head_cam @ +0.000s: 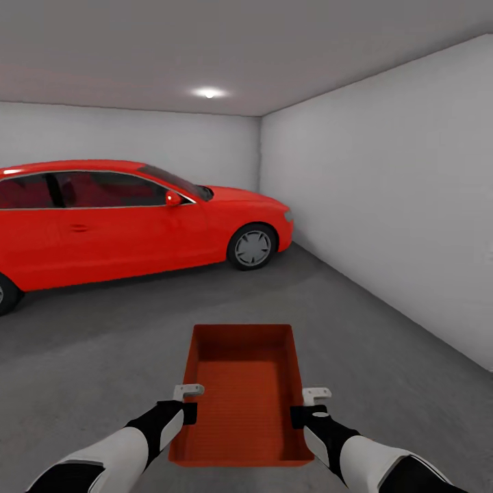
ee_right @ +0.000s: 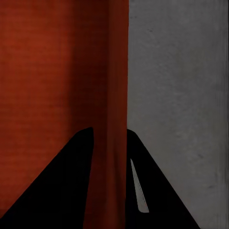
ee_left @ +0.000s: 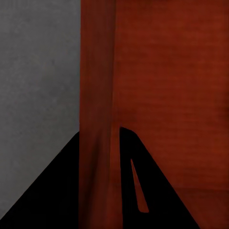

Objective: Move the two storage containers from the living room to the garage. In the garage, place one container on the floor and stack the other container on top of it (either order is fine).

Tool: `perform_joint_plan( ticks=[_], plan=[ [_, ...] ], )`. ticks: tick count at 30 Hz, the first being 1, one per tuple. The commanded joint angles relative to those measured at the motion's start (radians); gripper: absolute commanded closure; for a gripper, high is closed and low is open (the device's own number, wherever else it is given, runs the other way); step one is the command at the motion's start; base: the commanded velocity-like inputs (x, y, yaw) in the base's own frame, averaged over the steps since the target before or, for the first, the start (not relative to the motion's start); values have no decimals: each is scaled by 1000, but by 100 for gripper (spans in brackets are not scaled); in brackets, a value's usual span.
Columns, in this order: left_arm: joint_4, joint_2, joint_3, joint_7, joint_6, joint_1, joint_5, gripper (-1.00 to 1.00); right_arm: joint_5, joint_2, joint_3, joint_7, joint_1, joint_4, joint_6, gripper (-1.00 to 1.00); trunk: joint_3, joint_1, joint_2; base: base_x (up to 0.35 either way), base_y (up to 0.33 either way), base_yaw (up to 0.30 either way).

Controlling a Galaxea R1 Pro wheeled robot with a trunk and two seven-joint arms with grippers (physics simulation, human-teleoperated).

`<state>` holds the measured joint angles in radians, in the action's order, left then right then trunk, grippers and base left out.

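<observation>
The dark grey concrete floor [head_cam: 383,356] lies open between the shiny red car [head_cam: 123,219] and the plain white wall [head_cam: 390,205]. Above it, held level, is the orange-red rectangular topless plastic bin [head_cam: 243,397], its base finely ribbed. The left gripper [head_cam: 186,400] clamps its left wall; the right gripper [head_cam: 309,402] clamps its right wall.

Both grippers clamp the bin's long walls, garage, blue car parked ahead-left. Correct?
Not quite: the car is red, not blue, per the head view. The rest holds: left gripper and right gripper each clamp a long wall of the bin.
</observation>
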<state>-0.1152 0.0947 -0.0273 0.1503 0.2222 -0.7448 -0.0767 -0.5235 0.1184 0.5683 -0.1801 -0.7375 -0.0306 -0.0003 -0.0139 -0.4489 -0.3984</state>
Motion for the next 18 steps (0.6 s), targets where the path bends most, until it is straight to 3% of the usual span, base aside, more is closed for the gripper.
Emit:
perform_joint_plan(
  ticks=[1,18],
  plan=[
    [-6,0,6,6,0,-1,5,100,-24,6,17,2,0,3,0,100,-1,-1,-2,320,0,-289],
    [-6,0,6,6,0,-1,5,100,-24,6,18,2,0,3,1,100,-1,-1,-2,320,0,-289]
  ],
)
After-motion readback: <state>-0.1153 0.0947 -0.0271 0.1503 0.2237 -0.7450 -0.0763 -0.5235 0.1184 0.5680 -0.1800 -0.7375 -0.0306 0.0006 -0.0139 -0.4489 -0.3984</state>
